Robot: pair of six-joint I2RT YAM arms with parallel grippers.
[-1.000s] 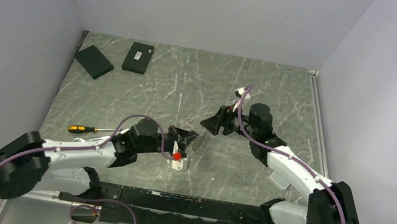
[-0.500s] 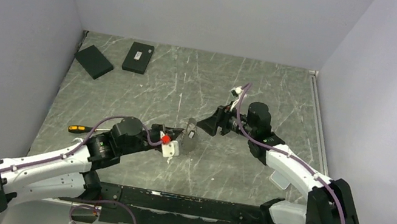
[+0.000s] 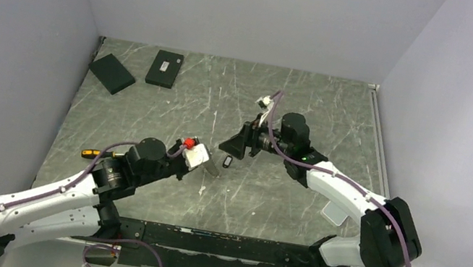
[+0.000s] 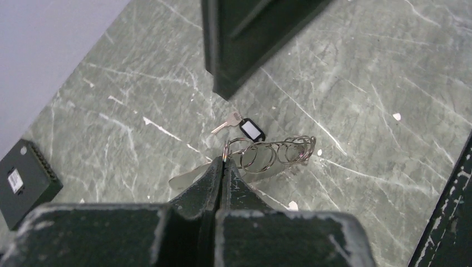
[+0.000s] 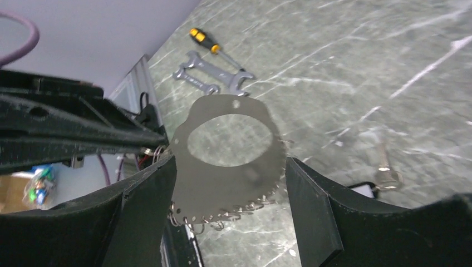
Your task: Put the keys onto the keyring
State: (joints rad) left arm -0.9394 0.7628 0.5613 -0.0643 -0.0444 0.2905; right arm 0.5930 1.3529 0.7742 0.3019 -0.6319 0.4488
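**Left wrist view.** My left claw (image 4: 224,162) is pinched fully closed on the edge of the keyring (image 4: 273,153). The keyring appears lifted clear of the desk (image 4: 362,72), with a row of small wire loops trailing away from the grip. One key (image 4: 225,123) with a black tag (image 4: 251,129) lies flat on the desk just beyond the keyring, on no loop. I see no other keys. Worry: the pinch holds only a thin edge, so any push on the loops could swing the keyring in the grip or pull it free.

**Right wrist view.** My right claw (image 5: 229,183) stands wide apart, gripping nothing. From here the keyring shows as a flat metal piece with an oval opening, framed between the two fingers (image 5: 144,206). I cannot tell how near they are to its sides. If I close or advance carelessly, I could knock it out of the left claw. A screwdriver (image 5: 206,41) and wrenches (image 5: 214,78) lie well beyond the keyring, out of the way.

**Top view.** Both claws crowd the keyring, and the key sits on the desk just beside it. The key is flat on a hard desk, so I judge the fingers may skid it away or catch the tag instead of the metal. Claw-to-claw contact is the other hazard.
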